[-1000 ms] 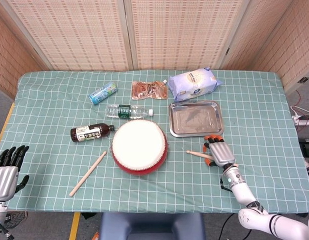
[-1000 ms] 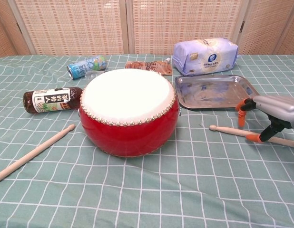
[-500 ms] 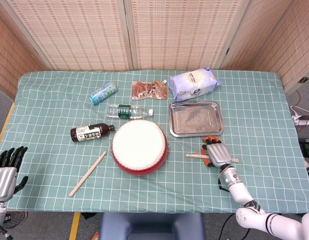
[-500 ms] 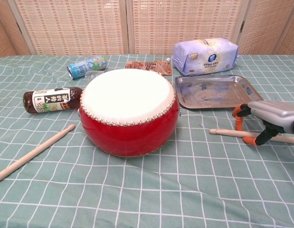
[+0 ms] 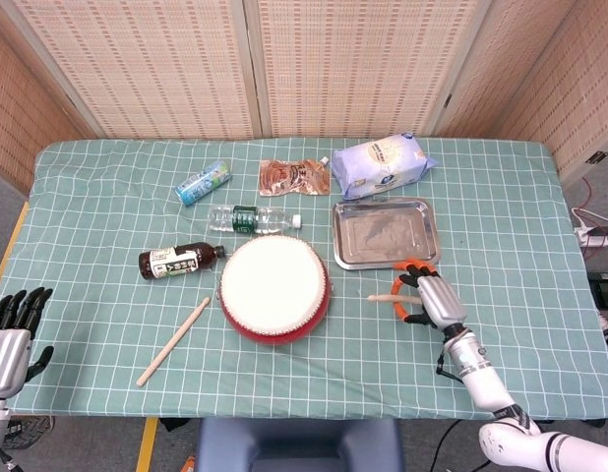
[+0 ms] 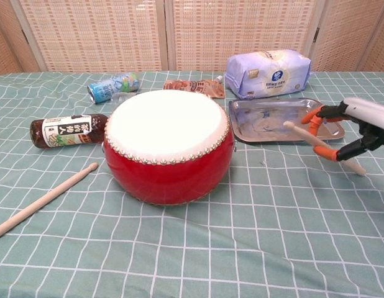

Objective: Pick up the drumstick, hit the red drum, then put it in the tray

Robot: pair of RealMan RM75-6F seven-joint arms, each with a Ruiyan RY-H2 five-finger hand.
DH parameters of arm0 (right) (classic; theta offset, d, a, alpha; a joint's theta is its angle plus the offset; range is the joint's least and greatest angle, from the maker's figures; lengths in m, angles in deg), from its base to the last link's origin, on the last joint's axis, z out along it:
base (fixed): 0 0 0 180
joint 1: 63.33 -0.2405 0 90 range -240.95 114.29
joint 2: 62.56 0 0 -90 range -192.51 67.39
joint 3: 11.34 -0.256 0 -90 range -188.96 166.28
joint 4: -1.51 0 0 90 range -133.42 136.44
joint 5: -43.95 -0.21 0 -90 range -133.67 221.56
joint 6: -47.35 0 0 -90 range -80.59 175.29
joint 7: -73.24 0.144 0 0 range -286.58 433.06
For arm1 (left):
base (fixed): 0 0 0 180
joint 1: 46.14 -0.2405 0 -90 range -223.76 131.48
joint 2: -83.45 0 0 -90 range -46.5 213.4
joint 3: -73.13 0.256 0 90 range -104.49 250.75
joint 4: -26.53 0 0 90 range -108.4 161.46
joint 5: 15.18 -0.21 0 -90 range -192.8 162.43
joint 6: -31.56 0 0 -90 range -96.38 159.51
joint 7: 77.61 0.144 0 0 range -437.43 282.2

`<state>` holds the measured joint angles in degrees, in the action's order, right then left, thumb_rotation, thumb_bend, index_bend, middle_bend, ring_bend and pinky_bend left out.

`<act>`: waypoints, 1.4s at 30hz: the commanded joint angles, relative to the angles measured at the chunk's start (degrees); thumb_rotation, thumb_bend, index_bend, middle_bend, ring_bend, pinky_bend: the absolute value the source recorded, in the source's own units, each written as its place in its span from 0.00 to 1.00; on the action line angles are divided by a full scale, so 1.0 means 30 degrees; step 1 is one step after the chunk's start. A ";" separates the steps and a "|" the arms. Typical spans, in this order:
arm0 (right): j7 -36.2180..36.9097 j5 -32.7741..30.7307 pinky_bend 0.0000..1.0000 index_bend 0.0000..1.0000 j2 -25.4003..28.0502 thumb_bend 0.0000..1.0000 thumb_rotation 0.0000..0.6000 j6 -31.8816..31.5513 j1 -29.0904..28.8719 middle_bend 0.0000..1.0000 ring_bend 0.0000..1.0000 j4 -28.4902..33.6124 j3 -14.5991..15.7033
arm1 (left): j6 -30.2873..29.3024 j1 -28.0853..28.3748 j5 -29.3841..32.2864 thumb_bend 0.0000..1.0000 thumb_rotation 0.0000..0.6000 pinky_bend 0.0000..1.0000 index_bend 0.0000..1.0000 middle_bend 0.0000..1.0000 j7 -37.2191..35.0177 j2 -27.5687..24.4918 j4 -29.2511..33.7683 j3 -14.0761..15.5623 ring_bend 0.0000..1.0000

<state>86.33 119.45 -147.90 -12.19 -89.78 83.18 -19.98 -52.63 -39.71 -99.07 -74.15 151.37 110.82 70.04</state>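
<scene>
The red drum [image 5: 274, 287] [image 6: 168, 146] with its white skin stands at the table's middle. To its right, my right hand [image 5: 432, 298] [image 6: 360, 124] grips a wooden drumstick [image 5: 383, 297] [image 6: 301, 135]. In the chest view the stick hangs off the cloth, its tip raised and pointing left in front of the steel tray [image 5: 385, 234] [image 6: 266, 118]. The tray holds nothing. A second drumstick [image 5: 173, 341] [image 6: 43, 200] lies on the cloth left of the drum. My left hand [image 5: 11, 329] hangs over the table's front left corner, fingers apart, holding nothing.
A dark sauce bottle [image 5: 181, 262] lies left of the drum, and a water bottle [image 5: 253, 218] lies behind it. Further back lie a can [image 5: 203, 183], a brown pouch [image 5: 295, 177] and a tissue pack [image 5: 382, 164]. Folding screens stand behind the table.
My right hand closed around the drumstick that lay on the cloth and lifted it; the stick now hangs tilted above the table, nearer the tray. The left hand stayed put.
</scene>
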 commanded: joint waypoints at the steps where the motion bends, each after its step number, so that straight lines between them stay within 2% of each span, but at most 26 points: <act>1: 0.9614 0.2185 0.07 0.64 0.1330 0.45 1.00 -0.1152 0.0790 0.21 0.05 0.0381 -0.0440 | 0.0065 0.0029 -0.0013 0.27 1.00 0.06 0.04 0.06 0.0118 -0.0025 0.0148 0.0028 0.01; 4: 1.5468 0.3405 0.07 0.64 0.1181 0.45 1.00 -0.1189 0.0654 0.23 0.06 -0.1180 -0.0168 | 0.0031 0.0054 -0.0077 0.27 1.00 0.06 0.04 0.06 0.0279 -0.0098 0.0380 0.0015 0.02; 6: 1.7016 0.3827 0.07 0.64 0.1110 0.45 1.00 -0.1274 0.0568 0.23 0.07 -0.1726 -0.0025 | 0.0010 0.0053 -0.0102 0.27 1.00 0.06 0.05 0.06 0.0326 -0.0124 0.0436 0.0018 0.02; 9: 2.3811 0.4739 0.08 0.63 0.0488 0.45 1.00 -0.1652 0.0282 0.25 0.10 -0.3836 0.0309 | -0.0181 -0.0006 -0.0211 0.27 1.00 0.06 0.05 0.06 0.0526 -0.0286 0.0697 0.0023 0.02; 12: 2.7018 0.5543 0.11 0.62 -0.0308 0.45 1.00 -0.1890 -0.0084 0.27 0.14 -0.6183 0.0914 | -0.0197 -0.0057 -0.0195 0.27 1.00 0.06 0.05 0.06 0.0640 -0.0371 0.0875 0.0059 0.01; 18: 3.1839 0.5905 0.17 0.60 -0.1714 0.46 1.00 -0.1959 -0.0697 0.30 0.21 -0.9327 0.1591 | -0.0214 -0.0092 -0.0235 0.27 1.00 0.06 0.05 0.06 0.0862 -0.0451 0.1138 0.0108 0.01; 27: 3.4443 0.6184 0.19 0.56 -0.3503 0.46 1.00 -0.1656 -0.1427 0.31 0.23 -1.2942 0.2520 | -0.0107 -0.0038 -0.0313 0.26 1.00 0.06 0.04 0.06 0.1004 -0.0544 0.1322 0.0148 0.01; 36: 3.6210 0.6431 0.20 0.49 -0.4605 0.46 1.00 -0.2426 -0.1537 0.32 0.24 -1.5326 0.3215 | 0.0087 0.0010 -0.0300 0.27 1.00 0.06 0.04 0.06 0.0986 -0.0470 0.1251 0.0213 0.02; 42: 3.6714 0.6562 0.20 0.48 -0.4921 0.37 1.00 -0.2898 -0.1609 0.32 0.24 -1.6198 0.3551 | 0.0166 0.0052 -0.0154 0.26 1.00 0.06 0.05 0.06 0.1263 -0.0342 0.1042 0.0155 0.01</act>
<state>196.30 138.97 -162.49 -20.60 -94.51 34.88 -9.58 -52.10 -39.58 -99.72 -70.93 150.19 114.19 70.62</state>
